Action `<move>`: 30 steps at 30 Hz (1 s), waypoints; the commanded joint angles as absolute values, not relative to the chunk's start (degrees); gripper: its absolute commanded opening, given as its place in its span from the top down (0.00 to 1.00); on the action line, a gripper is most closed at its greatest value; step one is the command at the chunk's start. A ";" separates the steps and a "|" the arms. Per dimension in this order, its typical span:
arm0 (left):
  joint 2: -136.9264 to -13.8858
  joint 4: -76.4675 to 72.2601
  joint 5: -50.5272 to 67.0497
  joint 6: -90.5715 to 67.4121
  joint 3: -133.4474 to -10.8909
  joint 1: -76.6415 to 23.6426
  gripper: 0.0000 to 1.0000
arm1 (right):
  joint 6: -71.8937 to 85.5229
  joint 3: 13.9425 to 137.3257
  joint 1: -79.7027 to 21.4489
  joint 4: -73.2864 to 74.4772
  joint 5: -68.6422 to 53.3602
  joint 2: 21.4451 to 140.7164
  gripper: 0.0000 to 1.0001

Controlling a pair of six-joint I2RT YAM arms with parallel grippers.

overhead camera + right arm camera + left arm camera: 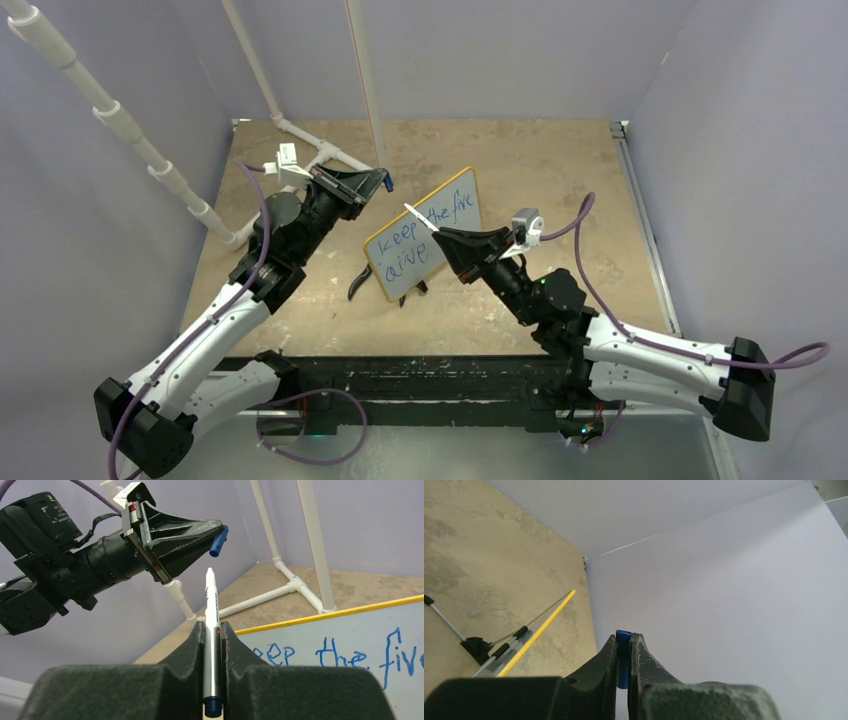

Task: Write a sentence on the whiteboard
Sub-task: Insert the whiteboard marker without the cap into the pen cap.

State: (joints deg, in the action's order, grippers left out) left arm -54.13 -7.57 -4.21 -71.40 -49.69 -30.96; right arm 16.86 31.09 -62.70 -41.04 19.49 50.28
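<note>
Nearest the lens, your right gripper (212, 630) is clenching the marker (210, 645) lengthwise, the barrel lying in the groove between the jaws and the tip pointing away to the far left. Just beyond that tip, apart from it, your left gripper (216, 530) is pinching the blue cap (219, 541), which is sticking out past the fingertips. Tip and cap are facing each other closely, so you are probably lining them up to recap the marker, each arm holding one half because the job needs two.

The whiteboard (447, 255) is standing on its black feet (358, 287) at the middle of the table, between the two grippers, leaning back and turned at an angle so its face is looking toward the near right. The sentence (403, 247) is showing in blue over two lines, reading something like "keep the five alive"; the writing appears finished.

The tabletop (540, 160) is showing a tan, mottled, scuffed surface. A white pipe frame (300, 140) is rising at the far left, pale lilac walls (500, 50) are closing in three sides, and a black rail (420, 385) is running along the near edge where both arms are sitting.
</note>
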 commanded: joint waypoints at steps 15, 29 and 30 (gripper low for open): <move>-53.54 -13.74 -3.78 -73.70 -47.55 -34.00 1.00 | 17.64 35.17 -63.28 -44.82 20.85 53.92 1.00; -53.57 -13.53 -3.46 -73.96 -46.98 -34.56 1.00 | 17.93 35.09 -63.28 -44.83 22.46 54.53 1.00; -53.65 -13.62 -3.48 -73.94 -46.94 -34.73 1.00 | 17.93 35.15 -63.28 -44.75 22.64 54.57 1.00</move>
